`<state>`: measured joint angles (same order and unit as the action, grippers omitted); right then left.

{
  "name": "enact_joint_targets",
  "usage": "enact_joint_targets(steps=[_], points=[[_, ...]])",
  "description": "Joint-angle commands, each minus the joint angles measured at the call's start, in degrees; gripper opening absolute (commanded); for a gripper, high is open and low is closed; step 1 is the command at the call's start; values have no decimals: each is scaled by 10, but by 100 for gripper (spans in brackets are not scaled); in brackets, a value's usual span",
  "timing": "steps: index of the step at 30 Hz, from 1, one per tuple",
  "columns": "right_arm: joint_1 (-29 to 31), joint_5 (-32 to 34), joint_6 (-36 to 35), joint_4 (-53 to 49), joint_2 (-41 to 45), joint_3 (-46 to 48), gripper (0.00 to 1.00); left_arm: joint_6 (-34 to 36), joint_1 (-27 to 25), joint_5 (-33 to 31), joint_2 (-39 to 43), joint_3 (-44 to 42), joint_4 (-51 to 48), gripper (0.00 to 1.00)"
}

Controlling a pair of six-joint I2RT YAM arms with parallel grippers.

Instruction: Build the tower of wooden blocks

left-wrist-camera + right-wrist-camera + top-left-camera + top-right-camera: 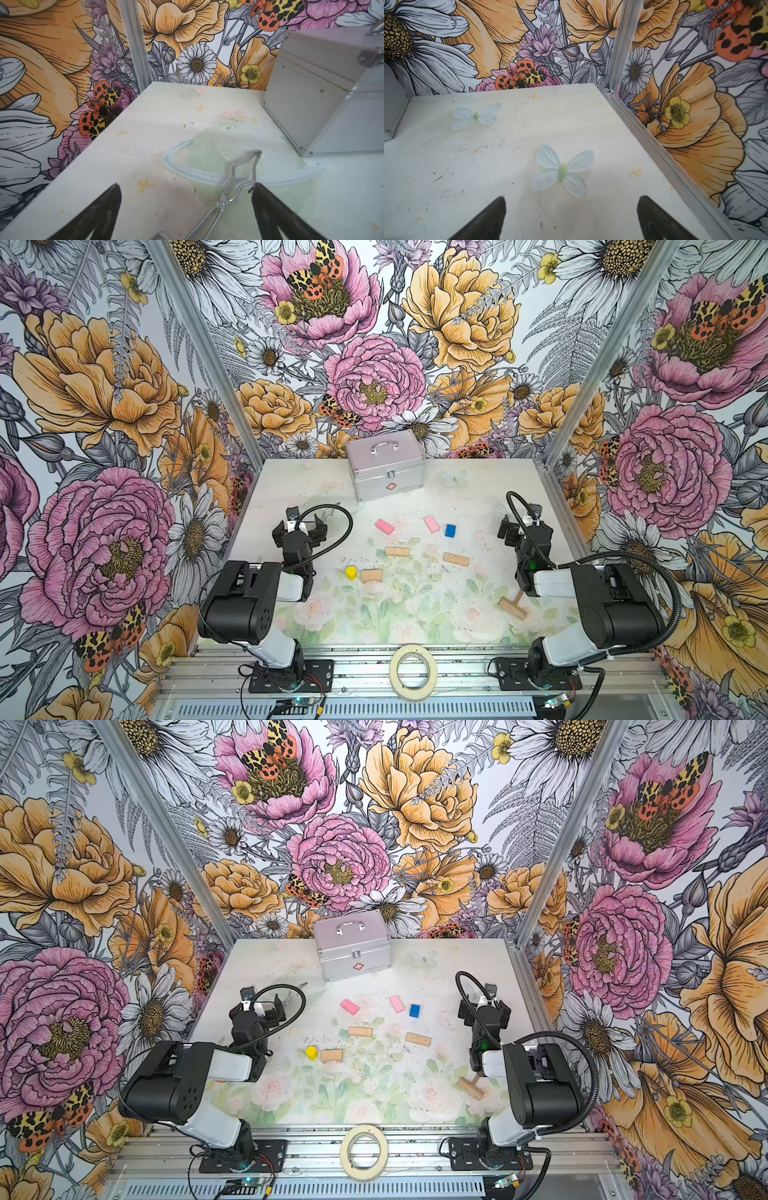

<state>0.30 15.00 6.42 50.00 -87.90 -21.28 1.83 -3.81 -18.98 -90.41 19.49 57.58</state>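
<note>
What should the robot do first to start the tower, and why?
Probably swing the left gripper over to the tan brick beside the yellow cylinder and lower onto it. It and the right gripper are open and empty, nothing is stacked yet, and that brick lies on the left arm's side and looks like a flat base.

No words, brands or numbers legible anywhere. Just one sign, a small red cross outline [390, 486], on the front of the silver metal case [376, 454] under its latch, visible in both top views. Faint marks on the middle tan brick [397, 551] and the right tan brick [456, 559], too small to read.
</note>
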Motion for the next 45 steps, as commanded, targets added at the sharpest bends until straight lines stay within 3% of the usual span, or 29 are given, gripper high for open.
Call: enact_joint_targets(steps=[1, 21, 27, 40, 45], points=[[-1, 9, 4, 19, 0, 1, 100, -11, 7, 13, 11, 8, 0, 99], [0, 9, 3, 18, -1, -1, 100, -11, 8, 13, 10, 8, -1, 99], [0, 10, 3, 17, -1, -1, 93, -10, 8, 14, 10, 8, -1, 99], [0, 10, 3, 18, -1, -1, 90, -12, 11, 20, 11, 11, -7, 99], [1, 10, 3, 19, 1, 1, 86, -8, 15, 48, 32, 22, -44, 91]])
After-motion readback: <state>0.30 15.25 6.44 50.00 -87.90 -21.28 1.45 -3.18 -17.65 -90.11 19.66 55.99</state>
